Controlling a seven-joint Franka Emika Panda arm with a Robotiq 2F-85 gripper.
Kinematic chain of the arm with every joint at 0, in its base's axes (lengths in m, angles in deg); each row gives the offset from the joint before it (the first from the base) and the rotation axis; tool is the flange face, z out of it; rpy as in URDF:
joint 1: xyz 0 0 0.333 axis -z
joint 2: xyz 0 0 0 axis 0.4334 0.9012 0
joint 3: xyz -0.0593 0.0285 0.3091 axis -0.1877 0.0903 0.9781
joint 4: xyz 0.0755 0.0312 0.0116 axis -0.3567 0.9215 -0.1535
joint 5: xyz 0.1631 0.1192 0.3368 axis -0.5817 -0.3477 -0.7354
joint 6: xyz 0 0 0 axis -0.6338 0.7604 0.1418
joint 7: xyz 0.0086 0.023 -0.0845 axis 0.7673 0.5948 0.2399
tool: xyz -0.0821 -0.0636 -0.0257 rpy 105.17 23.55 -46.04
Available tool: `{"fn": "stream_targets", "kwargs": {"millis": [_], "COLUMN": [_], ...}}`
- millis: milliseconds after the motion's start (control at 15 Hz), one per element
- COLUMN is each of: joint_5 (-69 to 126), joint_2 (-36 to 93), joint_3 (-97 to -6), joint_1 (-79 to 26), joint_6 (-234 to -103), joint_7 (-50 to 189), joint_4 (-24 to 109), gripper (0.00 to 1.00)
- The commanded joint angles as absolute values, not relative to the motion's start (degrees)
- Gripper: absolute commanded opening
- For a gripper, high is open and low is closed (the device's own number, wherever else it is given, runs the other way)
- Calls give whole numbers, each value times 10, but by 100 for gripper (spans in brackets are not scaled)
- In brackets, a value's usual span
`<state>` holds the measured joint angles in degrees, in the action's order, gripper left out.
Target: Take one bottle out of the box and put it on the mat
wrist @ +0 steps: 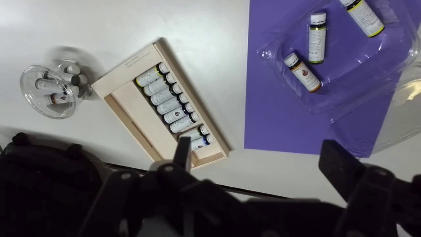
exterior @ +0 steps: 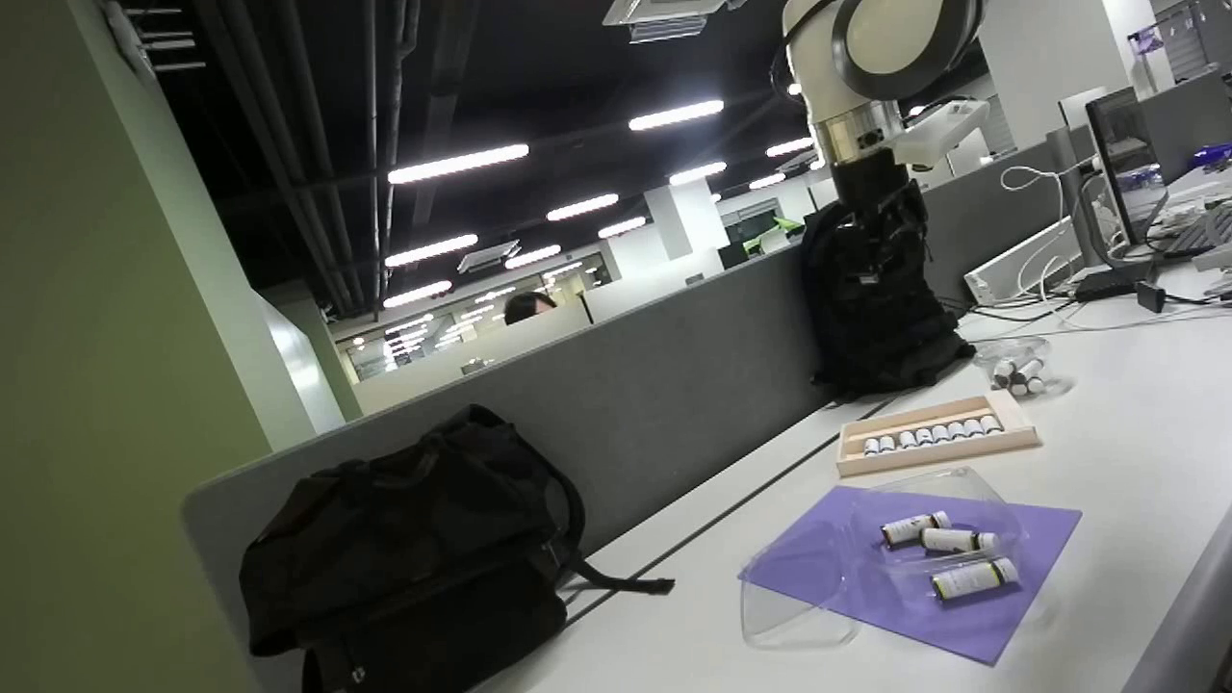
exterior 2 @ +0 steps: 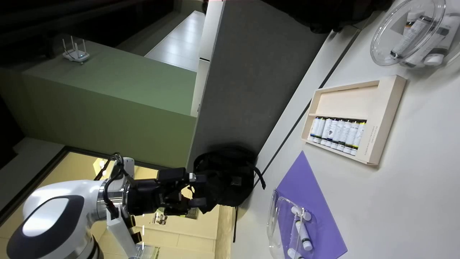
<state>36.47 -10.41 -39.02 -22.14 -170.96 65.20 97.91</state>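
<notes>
Overhead, a black gripper (wrist: 256, 146) is hanging above the smooth white bench (wrist: 213, 39), jaws standing wide apart. Eight cylindrical bottles (wrist: 175, 115) are lying in the shallow, pale wooden box (wrist: 128, 67) toward the bench's back edge; just beside it, the violet mat (wrist: 276, 126) is bearing a clear plastic container (wrist: 355, 74) with three more bottles (wrist: 317, 42). A matte gray partition (exterior: 674, 414) is lining that edge under strip lights (exterior: 676, 115).

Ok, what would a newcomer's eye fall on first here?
Probably the violet mat, vivid against the white desk, bearing three bottles in a clear container. Next, the pale wooden box beside the mat, with eight bottles in a row. In the wrist view, the open end effector looms dark along the bottom.
</notes>
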Motion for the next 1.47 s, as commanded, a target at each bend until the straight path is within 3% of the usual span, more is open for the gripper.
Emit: {"fn": "stream_targets", "kwargs": {"millis": [0, 333, 933, 1400], "joint_5": [381, 352, 285, 284], "joint_2": [-53, 109, 315, 402], "joint_3": [-392, -377, -380, -395], "joint_1": [-228, -291, -336, -322], "joint_6": [-1745, -1811, -1591, -1522], "joint_7": [641, 727, 819, 861], "joint_4": [944, 845, 690, 647], "gripper": [100, 100, 100, 100]}}
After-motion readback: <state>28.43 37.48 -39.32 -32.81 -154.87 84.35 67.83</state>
